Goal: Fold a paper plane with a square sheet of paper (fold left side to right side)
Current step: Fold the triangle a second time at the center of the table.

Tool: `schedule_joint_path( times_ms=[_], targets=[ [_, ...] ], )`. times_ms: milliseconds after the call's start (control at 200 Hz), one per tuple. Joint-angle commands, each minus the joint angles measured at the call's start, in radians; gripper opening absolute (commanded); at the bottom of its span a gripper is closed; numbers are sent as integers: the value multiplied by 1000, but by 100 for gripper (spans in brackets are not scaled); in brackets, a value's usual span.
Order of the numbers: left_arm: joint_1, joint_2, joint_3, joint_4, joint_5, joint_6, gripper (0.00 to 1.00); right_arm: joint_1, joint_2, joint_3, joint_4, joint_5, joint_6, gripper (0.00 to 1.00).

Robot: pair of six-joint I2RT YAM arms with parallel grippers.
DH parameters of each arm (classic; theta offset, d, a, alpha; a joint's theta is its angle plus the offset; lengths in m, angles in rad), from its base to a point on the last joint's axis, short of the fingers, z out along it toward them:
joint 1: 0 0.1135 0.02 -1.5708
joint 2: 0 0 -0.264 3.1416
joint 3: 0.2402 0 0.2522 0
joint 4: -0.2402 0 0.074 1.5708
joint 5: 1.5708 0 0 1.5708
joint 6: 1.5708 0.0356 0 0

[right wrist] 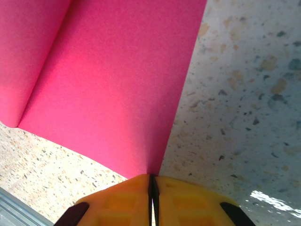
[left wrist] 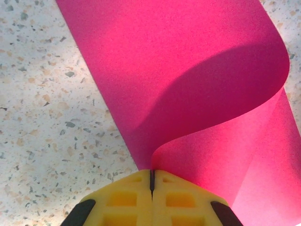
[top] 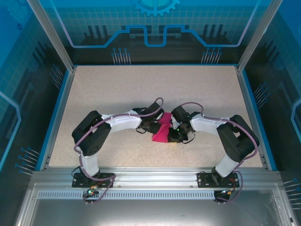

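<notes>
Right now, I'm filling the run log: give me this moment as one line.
left gripper: shut on square sheet of paper, edge curled over | right gripper: slightly open at its corner | fold: not creased yet

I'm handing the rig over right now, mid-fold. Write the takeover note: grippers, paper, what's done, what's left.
Left gripper: shut on an edge of the square sheet of paper, which arches up and curls over.
Right gripper: slightly open at a corner of the sheet.
The sheet lies mid-table, between the two arms.
Done: the left grip is set and the left-to-right fold has begun. The bend is a soft curve, not a pressed crease.
Left: match the edges, flatten the crease, then do the remaining plane folds.
</notes>
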Motion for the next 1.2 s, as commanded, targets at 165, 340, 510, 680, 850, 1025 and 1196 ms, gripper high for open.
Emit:
schedule_joint_path(
  times_ms=[165,340,510,680,850,1025,1196],
  targets=[
    [8,-25,-2,-22,-12,11,1,37,65,-13,-6,57,-17,12],
    [8,-3,1,-20,-9,12,1,37,69,-13,-8,58,-18,11],
    [8,17,1,-7,1,7,1,38,71,-10,-8,57,-19,12],
    [7,44,7,5,11,0,1,37,70,-10,-7,56,-21,12],
    [8,61,9,4,10,1,1,38,61,-15,5,51,-22,12],
    [7,61,2,7,15,-2,1,32,-7,-23,36,25,-34,14],
    [8,54,2,6,19,-3,1,-43,-133,-44,62,-55,-31,20]
  ],
)
